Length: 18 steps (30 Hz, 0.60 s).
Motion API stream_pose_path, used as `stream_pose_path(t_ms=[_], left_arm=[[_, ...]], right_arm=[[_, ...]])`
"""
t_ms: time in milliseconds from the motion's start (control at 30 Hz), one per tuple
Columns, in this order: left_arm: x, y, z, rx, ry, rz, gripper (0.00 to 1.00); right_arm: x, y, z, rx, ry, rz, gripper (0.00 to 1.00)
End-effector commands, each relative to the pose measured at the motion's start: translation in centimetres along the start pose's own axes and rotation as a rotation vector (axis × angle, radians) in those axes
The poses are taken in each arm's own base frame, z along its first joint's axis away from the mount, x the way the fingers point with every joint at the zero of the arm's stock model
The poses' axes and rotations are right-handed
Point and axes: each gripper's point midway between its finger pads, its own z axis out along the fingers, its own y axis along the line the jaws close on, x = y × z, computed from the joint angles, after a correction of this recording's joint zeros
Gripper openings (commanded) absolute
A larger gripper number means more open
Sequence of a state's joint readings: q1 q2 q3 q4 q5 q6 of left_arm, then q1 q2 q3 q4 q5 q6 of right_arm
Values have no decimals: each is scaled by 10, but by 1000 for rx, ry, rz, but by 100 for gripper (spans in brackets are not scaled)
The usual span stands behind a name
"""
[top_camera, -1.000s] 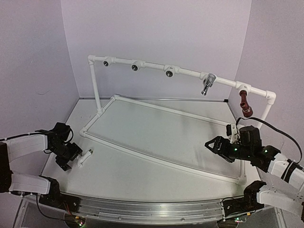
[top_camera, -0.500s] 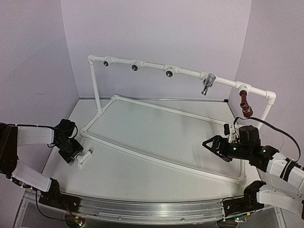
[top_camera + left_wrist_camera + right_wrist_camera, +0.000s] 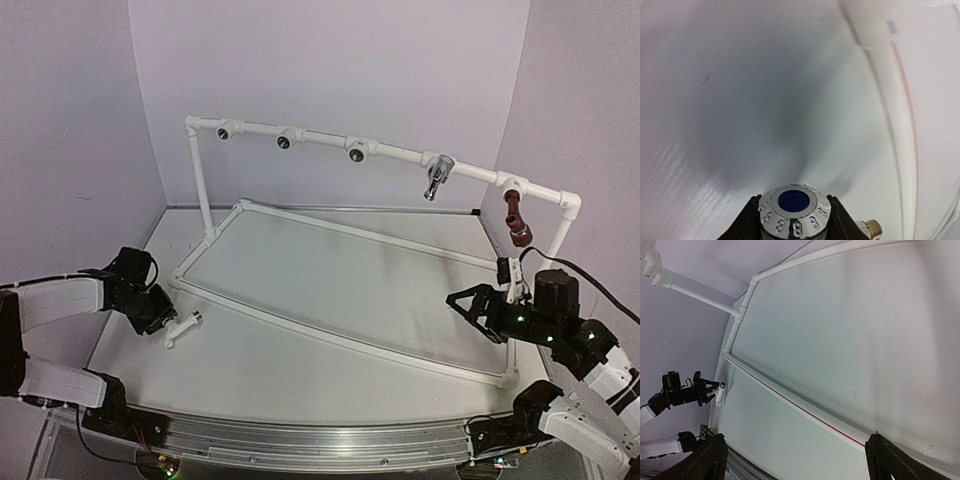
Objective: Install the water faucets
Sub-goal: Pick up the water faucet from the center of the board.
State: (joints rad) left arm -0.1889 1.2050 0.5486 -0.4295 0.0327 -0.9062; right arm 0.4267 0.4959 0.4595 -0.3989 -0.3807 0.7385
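Evidently the step in hand is getting the white faucet point(image 3: 183, 327) off the tabletop point(image 3: 300, 375) so it can go into an open socket. It lies on its side at the left, just beside the near-left rail of the pipe frame point(image 3: 201, 185). The left tool point(image 3: 164, 316) is on it. In the left wrist view the two fingers point(image 3: 751, 222) sit tight against either side of the chrome cap point(image 3: 793, 202), and the brass thread point(image 3: 873, 228) shows at the lower right. I judge that as clamped on the cap, not merely straddling it. The right tool point(image 3: 463, 305) hovers over the right side of the tabletop, fingers spread wide with nothing between them.

The silver faucet point(image 3: 434, 181) and the red-brown faucet point(image 3: 517, 222) hang seated from the raised bar at the right. Three tee sockets point(image 3: 285, 140) to their left show dark and empty.

To do this well, the lift should go straight up first, so the spout and thread clear the rail instead of dragging along it. The cap is rounded and shiny and may turn or slip in the grip, so move slowly and avoid any sharp wrist swing. Keep the threaded end free and leading. Line its axis up with the bore of the chosen socket before pressing in; an angled entry would likely jam or push the light bar back. The idle right tool could steady that bar if it flexes.
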Motion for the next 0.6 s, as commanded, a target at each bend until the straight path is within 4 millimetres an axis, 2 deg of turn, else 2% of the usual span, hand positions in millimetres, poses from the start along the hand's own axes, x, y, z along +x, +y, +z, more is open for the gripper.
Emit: stream_pose_path(t_ms=[0, 67, 167, 300, 433, 567], left_arm=[[12, -71, -44, 271, 21, 152, 0], [20, -109, -69, 373, 5, 236, 0], [44, -168, -112, 520, -23, 393, 0], [80, -229, -163, 663, -78, 558, 0], [120, -271, -198, 742, -134, 693, 0], [151, -297, -219, 789, -164, 786, 0]], right_arm=[[-12, 27, -27, -61, -47, -112, 98], [-16, 44, -40, -124, -68, -194, 98], [-14, 81, -61, -268, -58, -319, 98], [-12, 122, -83, -426, -11, -397, 98], [-19, 150, -97, -517, -4, -422, 98], [-32, 176, -121, -578, -59, -459, 98]])
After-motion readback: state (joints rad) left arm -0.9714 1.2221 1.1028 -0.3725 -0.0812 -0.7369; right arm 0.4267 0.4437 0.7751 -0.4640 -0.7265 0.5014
